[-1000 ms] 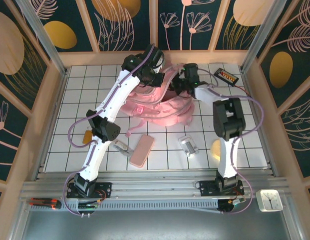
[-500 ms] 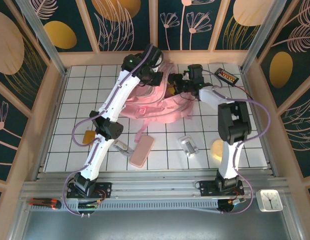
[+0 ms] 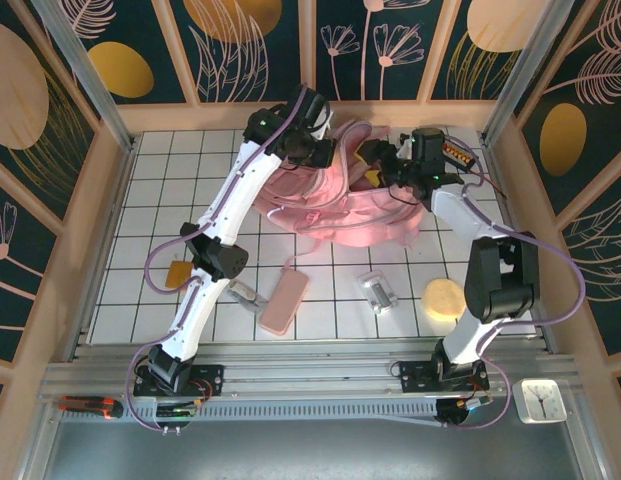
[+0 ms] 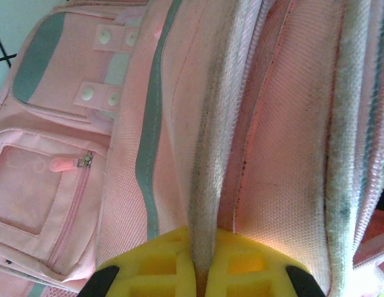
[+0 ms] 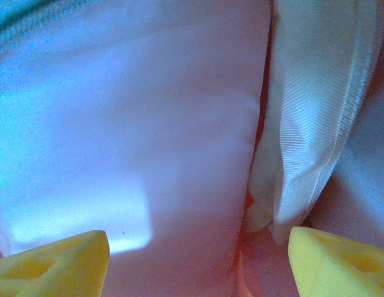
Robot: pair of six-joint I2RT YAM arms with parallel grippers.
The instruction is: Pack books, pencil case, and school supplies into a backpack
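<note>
Backpack [image 3: 340,215] soft woven pink fabric, left tool [image 4: 201,272] pinching its ribbed edge, right tool [image 5: 198,238] wide

You have one backpack [image 3: 340,215] in front of you, the single pink bag on the table. You have one pencil case [image 3: 283,302], also pink. You have one orange pad [image 3: 176,272]. You have two silver clips [image 3: 248,297] [image 3: 378,292], lying apart from each other. Beyond those, you can tally one pale yellow disc [image 3: 443,298], one black slab [image 3: 458,152] with an orange label, and one small white clock [image 3: 540,400] on the near ledge. You are running two arms [image 3: 240,190] [image 3: 500,285], one white-and-black arm on each side.
</note>
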